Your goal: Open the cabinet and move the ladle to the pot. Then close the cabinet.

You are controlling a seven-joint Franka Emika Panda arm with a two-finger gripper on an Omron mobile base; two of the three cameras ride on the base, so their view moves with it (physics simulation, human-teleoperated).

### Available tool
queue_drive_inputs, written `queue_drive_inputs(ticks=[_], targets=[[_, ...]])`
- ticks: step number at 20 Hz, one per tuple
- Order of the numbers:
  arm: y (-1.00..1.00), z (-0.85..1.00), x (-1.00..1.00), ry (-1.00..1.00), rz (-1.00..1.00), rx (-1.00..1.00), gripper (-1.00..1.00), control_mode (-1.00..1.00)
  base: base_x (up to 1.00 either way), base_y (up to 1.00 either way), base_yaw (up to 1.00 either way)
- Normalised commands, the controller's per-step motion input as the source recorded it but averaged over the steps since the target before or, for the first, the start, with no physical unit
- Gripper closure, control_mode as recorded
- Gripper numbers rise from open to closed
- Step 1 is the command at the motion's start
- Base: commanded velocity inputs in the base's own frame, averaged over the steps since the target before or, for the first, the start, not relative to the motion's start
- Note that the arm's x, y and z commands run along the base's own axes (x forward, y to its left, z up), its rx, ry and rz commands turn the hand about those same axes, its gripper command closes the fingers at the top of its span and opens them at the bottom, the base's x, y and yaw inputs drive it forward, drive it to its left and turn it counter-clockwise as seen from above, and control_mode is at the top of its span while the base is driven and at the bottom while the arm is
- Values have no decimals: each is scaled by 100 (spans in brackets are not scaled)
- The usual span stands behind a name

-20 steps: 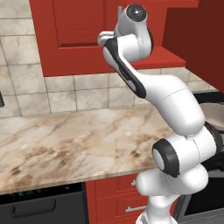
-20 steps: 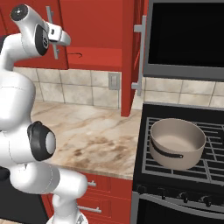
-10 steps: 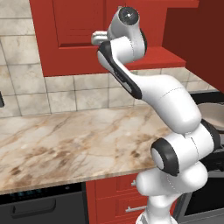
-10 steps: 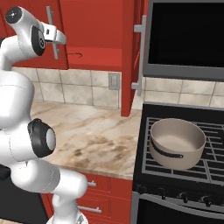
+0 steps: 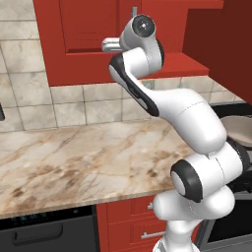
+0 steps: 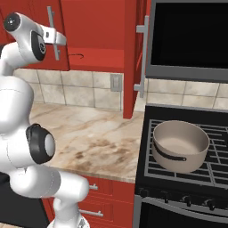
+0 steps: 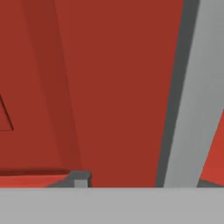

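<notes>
The red cabinet (image 5: pixel 88 34) has its left door (image 6: pixel 63 59) shut and its right door (image 6: pixel 129 58) swung out, edge-on to the right base view. My gripper (image 6: pixel 59 38) is up at the left door's silver bar handle (image 6: pixel 50 20). In the hand view the bar (image 7: pixel 197 87) runs close by on the right, and one fingertip (image 7: pixel 81 178) stands apart from it, so the jaws are open around it. On the open shelf lies a thin dark curved shape (image 6: pixel 78 56); I cannot tell whether it is the ladle. The grey pot (image 6: pixel 180 144) sits on the stove.
A marble counter (image 5: pixel 74 157) runs below the cabinet, with a tiled wall (image 5: pixel 29 103) behind it. The black stove (image 6: pixel 187 178) stands to its right under a dark microwave (image 6: pixel 191 38). The open door's handle (image 6: pixel 143 58) juts out over the counter's end.
The arm's upper joint has shifted a little left and down along the left door. The jaws are still open.
</notes>
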Motion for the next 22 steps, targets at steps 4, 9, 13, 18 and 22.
queue_drive_inputs(ticks=[4,9,13,18,22], targets=[[45,-1,-21,-6,0,0,100,-100,0,0,0],[65,0,-76,-3,0,0,100,-100,0,0,0],[75,3,-100,-1,0,0,100,-100,0,0,0],[81,9,-100,0,0,0,100,-100,0,0,0],[87,10,-100,0,0,0,100,-100,0,0,0]])
